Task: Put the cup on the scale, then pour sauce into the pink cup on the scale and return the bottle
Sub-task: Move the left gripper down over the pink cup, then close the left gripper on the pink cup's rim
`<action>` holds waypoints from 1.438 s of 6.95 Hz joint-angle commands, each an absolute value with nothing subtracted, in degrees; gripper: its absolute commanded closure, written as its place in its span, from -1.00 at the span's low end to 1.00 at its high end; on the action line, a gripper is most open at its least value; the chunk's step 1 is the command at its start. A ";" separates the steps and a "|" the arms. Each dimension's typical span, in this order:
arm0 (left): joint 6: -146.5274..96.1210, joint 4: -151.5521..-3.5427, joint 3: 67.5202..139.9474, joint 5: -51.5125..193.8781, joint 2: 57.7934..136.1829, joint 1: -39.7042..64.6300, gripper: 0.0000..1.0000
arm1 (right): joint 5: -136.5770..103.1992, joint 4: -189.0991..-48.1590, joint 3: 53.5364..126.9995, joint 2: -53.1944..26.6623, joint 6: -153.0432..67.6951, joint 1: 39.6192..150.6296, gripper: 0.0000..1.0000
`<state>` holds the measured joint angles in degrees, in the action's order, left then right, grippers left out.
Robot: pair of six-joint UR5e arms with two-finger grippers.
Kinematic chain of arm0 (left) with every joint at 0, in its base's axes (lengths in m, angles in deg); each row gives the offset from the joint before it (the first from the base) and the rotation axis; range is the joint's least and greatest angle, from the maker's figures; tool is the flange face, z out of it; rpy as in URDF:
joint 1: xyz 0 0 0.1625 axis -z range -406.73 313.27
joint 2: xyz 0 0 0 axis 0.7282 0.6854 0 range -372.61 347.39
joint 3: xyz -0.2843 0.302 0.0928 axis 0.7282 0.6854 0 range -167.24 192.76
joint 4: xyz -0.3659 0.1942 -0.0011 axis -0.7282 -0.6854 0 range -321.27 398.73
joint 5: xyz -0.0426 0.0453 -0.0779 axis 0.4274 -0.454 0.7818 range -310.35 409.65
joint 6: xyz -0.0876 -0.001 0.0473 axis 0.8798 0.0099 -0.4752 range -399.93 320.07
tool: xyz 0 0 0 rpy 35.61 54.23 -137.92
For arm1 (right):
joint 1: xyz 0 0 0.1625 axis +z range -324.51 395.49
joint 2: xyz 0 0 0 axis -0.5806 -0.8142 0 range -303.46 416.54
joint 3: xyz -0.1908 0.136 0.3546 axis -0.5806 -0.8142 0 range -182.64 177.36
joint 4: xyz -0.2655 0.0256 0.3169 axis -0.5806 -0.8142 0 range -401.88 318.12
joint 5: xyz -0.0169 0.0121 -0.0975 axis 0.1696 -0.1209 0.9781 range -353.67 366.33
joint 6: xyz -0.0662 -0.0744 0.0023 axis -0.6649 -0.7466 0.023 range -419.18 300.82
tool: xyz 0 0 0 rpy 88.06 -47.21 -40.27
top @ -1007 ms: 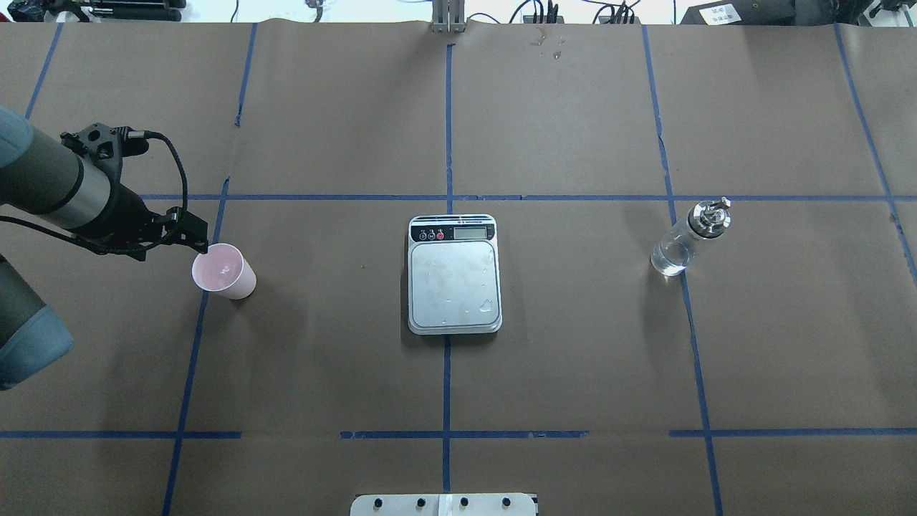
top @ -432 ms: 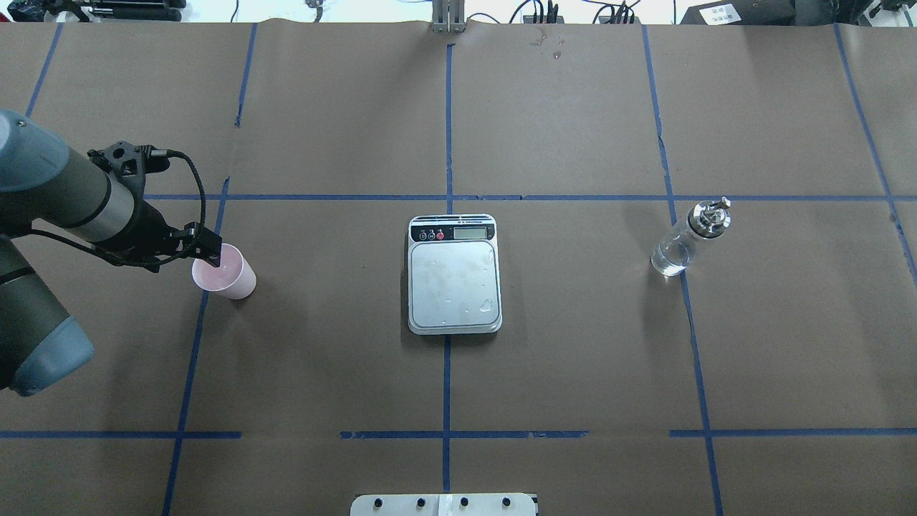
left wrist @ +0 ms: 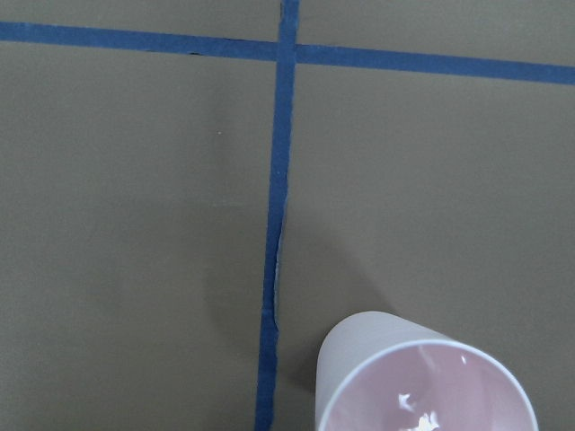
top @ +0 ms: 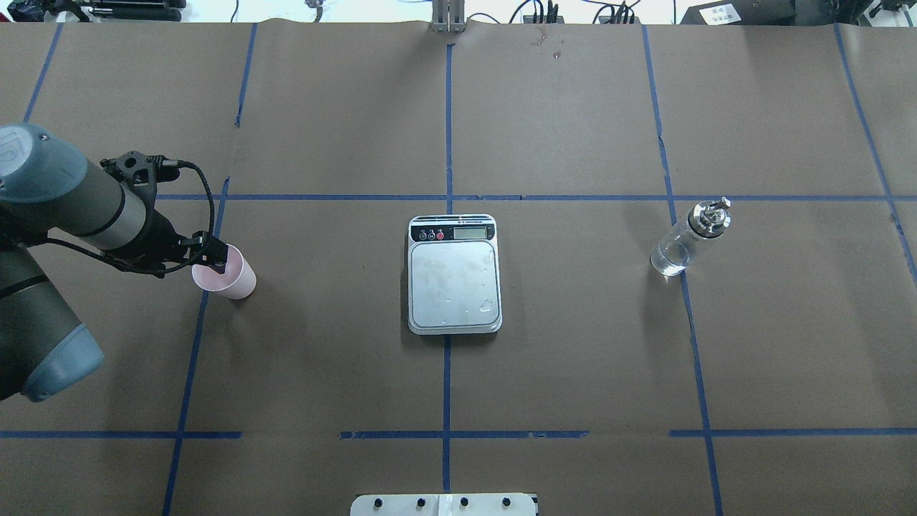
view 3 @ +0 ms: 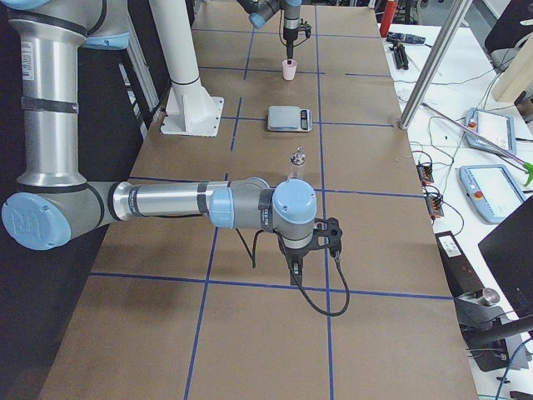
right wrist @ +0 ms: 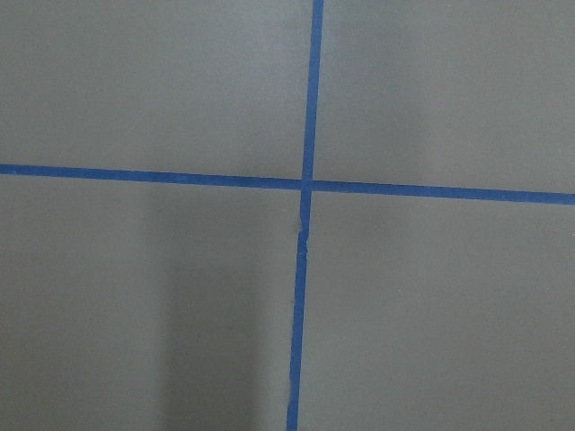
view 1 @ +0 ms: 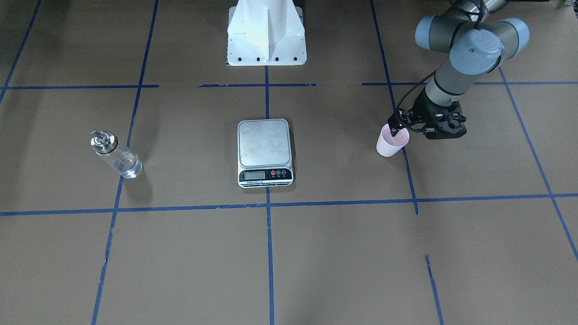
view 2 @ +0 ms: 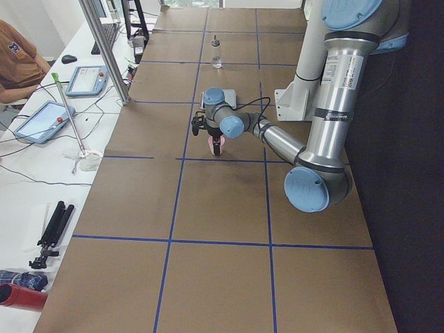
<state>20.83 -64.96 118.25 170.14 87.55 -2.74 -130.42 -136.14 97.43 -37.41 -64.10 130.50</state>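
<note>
Bench (top: 573,358), papered in brown and ruled into large squares by blue tape (top: 448,387); carried all three task items in one row across its middle.

Left arm (top: 71,208), grey with blue joint caps; entered from the overhead view's left edge and reached toward the cup.

Right arm (view 3: 166,202), seen only in the exterior right view; stretched out well above the bench on the bottle's side, apart from the bottle.

Scale (top: 454,276), at the bench's centre, astride the middle tape line; faced its black display strip away from the robot.

Bottle (top: 691,233), upright on a tape line well to the robot's right of the scale, metal cap and spout uppermost; held the sauce (top: 671,259), clear and barely made out through the glass.

Cup (top: 233,279), upright and mouth up on the bench, well to the robot's left of the scale and just beside a tape line; showed a pink inside.

Left claw (top: 215,254), at the cup's rim on the side away from the scale, partly over the mouth; wide open, but too small in every view for any grip on the cup to be told.

Right claw (view 3: 293,268), pointed down above the bench near a tape crossing; wide or narrow could not be told.
</note>
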 commanded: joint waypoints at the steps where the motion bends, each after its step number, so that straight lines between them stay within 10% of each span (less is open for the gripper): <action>1: 20.54 -64.98 117.71 170.06 87.94 -2.87 -0.83 | -130.43 -136.10 97.47 -37.41 -64.10 130.50 -1.00; 5: 20.54 -65.41 116.04 170.15 88.99 -3.23 -0.46 | -130.42 -136.10 97.47 -37.41 -64.10 130.50 -1.00; 8: 20.45 -66.91 115.68 170.06 88.82 -3.31 0.67 | -130.34 -136.10 97.56 -37.41 -64.10 130.50 -1.00; 10: 20.45 -66.91 115.86 169.97 88.56 -3.31 0.97 | -130.34 -136.10 97.56 -37.41 -64.10 130.50 -1.00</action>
